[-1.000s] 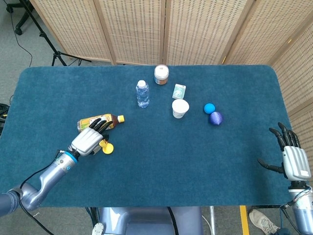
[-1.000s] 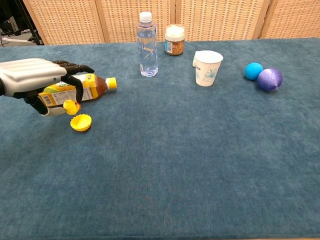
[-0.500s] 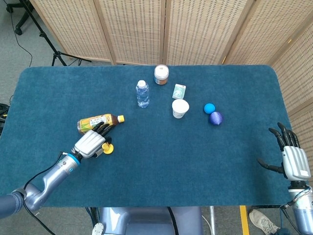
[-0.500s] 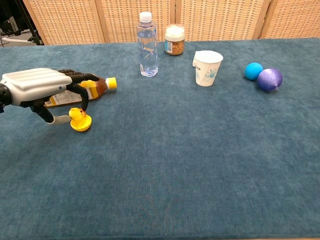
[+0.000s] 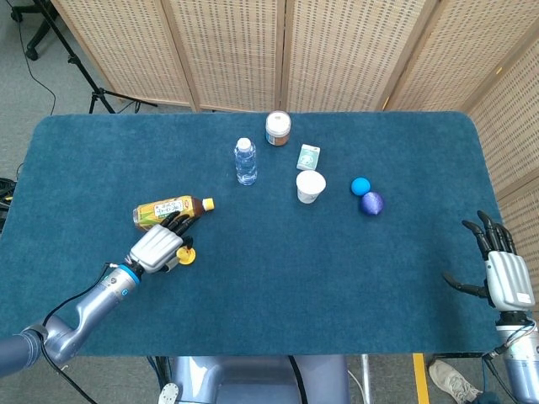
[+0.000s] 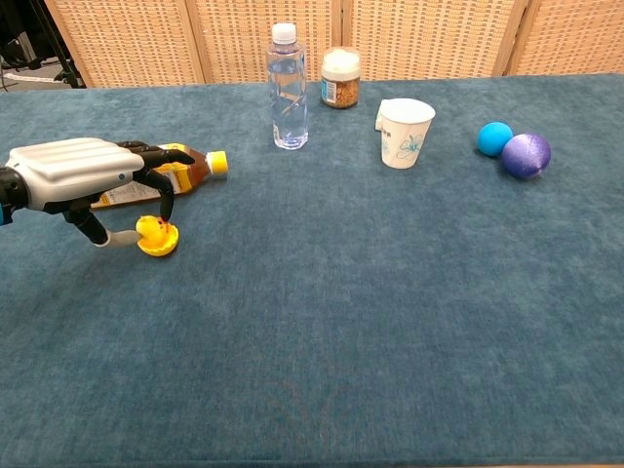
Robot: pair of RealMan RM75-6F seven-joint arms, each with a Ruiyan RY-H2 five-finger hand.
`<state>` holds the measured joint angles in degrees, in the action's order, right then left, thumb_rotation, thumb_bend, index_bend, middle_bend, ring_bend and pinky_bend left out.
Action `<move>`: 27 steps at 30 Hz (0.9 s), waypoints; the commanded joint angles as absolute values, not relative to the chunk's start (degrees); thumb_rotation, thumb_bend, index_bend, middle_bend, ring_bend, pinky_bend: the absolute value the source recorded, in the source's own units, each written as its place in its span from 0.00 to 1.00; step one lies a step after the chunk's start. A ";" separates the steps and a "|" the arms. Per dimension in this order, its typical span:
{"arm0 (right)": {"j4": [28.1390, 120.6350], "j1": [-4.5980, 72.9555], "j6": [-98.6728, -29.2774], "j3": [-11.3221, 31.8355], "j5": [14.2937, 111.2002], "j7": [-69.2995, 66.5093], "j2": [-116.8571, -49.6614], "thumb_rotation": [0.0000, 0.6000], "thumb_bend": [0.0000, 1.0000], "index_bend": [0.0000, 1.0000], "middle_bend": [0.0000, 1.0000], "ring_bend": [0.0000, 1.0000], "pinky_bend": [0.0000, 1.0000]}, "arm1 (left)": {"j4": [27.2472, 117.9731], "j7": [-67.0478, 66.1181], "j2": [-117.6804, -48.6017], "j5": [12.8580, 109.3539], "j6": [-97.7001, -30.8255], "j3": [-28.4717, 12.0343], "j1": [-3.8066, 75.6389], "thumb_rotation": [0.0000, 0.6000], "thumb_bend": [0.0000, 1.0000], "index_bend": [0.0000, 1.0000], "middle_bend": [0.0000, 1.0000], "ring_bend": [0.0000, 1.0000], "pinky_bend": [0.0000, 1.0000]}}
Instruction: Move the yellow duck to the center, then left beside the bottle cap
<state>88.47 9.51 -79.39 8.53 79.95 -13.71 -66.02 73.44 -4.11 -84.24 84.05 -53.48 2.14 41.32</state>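
Note:
The small yellow duck (image 6: pixel 149 230) sits low at the table's left, against or on the yellow bottle cap (image 6: pixel 161 246); which of the two I cannot tell. My left hand (image 6: pixel 78 171) reaches over it, with the thumb (image 6: pixel 115 238) and a fingertip (image 6: pixel 168 207) pinching the duck from both sides. From the head view, the left hand (image 5: pixel 157 247) covers most of the duck, and the bottle cap (image 5: pixel 186 257) shows just past the fingers. My right hand (image 5: pixel 505 276) hovers open near the table's right front edge, holding nothing.
A tea bottle (image 5: pixel 168 209) lies on its side just behind the left hand. A water bottle (image 5: pixel 245 162), a jar (image 5: pixel 278 128), a small box (image 5: pixel 308 156) and a paper cup (image 5: pixel 310 186) stand mid-back. A blue ball (image 5: pixel 360 186) and a purple ball (image 5: pixel 371 203) lie to the right.
My left hand came down with the duck from above the tea bottle to the bottle cap, and the duck now sits at the cap. The right hand has not moved.

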 commanded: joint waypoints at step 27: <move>87.91 9.33 -81.08 8.26 81.93 -12.61 -66.38 1.00 0.17 0.12 0.00 0.00 0.00 | 85.09 3.29 -69.18 83.86 -81.99 1.49 22.91 1.00 0.00 0.00 0.00 0.00 0.00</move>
<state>88.12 9.34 -80.78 8.34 81.62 -12.99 -66.24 83.87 3.10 -71.31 87.92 -77.96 1.77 27.70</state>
